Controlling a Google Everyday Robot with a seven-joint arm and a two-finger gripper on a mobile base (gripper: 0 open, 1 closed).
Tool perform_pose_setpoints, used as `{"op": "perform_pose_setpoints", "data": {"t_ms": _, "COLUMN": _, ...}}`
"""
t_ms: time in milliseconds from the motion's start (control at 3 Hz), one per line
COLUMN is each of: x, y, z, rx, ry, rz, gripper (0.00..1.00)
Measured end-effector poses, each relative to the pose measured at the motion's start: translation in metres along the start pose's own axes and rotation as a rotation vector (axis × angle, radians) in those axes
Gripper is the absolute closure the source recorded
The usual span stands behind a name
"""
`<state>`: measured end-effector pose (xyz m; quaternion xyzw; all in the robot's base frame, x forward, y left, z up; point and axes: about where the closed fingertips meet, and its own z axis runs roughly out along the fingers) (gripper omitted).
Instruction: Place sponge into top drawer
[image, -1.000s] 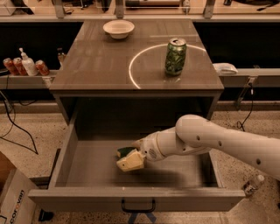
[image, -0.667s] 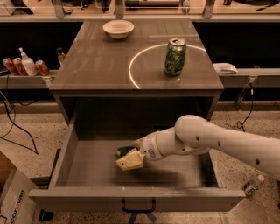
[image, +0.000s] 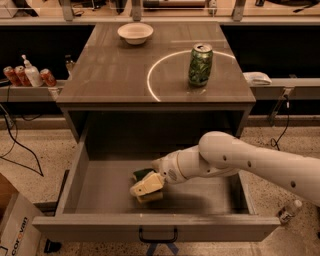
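1. The cabinet (image: 112, 75) has a flat grey-brown top marked with 1 white ring (image: 149, 82).
2. The top drawer (image: 95, 227) is pulled fully out toward the camera, interior exposed, with 1 dark handle (image: 158, 235) at the centre of its front panel.
3. 1 white robot arm (image: 250, 160) enters from the right edge and reaches down and left over the drawer's right wall into its interior.
4. 1 pale bowl (image: 135, 33) stands near the back edge of the top, left of centre, outside the ring.
5. 1 green drink can (image: 200, 64) stands upright inside the ring, toward the right.
6. The gripper (image: 145, 186) sits inside the drawer, low over the floor, roughly mid-width and toward the front panel.
7. The sponge (image: 141, 174) is inside the drawer at the gripper. The pincer is wide open at it, dark green face toward the back left, yellow foam toward the front. Whether the sponge touches the drawer floor cannot be determined.
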<state>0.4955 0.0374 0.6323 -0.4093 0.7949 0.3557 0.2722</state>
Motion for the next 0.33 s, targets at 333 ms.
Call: {"op": "perform_pose_setpoints", "data": {"t_ms": 333, "x": 0.0000, "y": 0.0000, "z": 0.0000, "rx": 0.000, "ry": 0.000, "rz": 0.000, "gripper": 0.00}}
